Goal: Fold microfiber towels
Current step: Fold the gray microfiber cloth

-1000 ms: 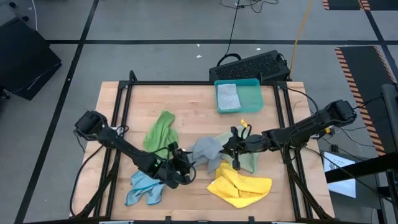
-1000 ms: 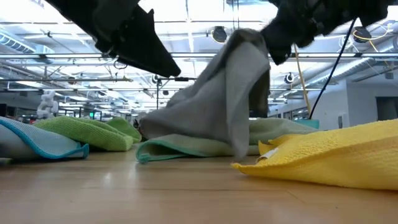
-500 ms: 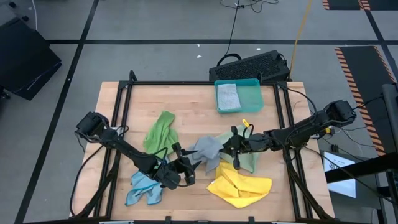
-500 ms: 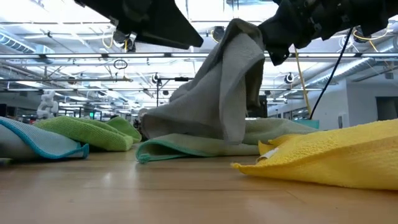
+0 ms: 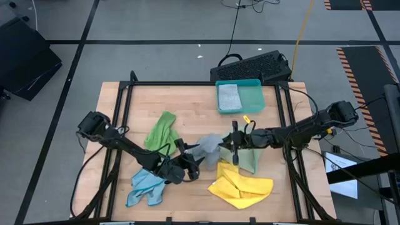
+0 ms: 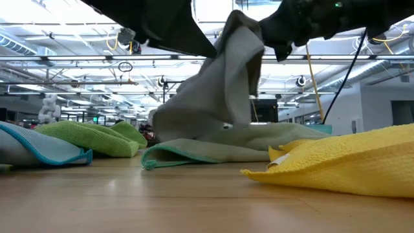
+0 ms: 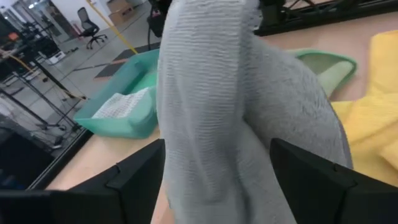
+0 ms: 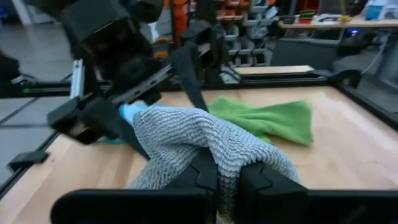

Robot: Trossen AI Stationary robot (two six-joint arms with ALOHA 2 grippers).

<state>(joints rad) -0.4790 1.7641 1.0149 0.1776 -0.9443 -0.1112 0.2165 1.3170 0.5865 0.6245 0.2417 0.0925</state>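
The right gripper (image 5: 234, 142) is clenched on a corner of the soft grey microfiber towel (image 5: 209, 146), holding it up over the middle of the wooden table (image 5: 194, 100) so that the cloth hangs in limp folds, its lower part draped on the pale green towel (image 6: 213, 153) beneath. The left gripper (image 5: 192, 164) is close against the hanging cloth with its fingers (image 7: 137, 183) spread either side of it, not pinching it. The towel looks light, floppy and slightly grippy, so it should sag wherever unsupported; a second hold at an adjacent corner or along the free edge would likely let the two arms stretch it flat.
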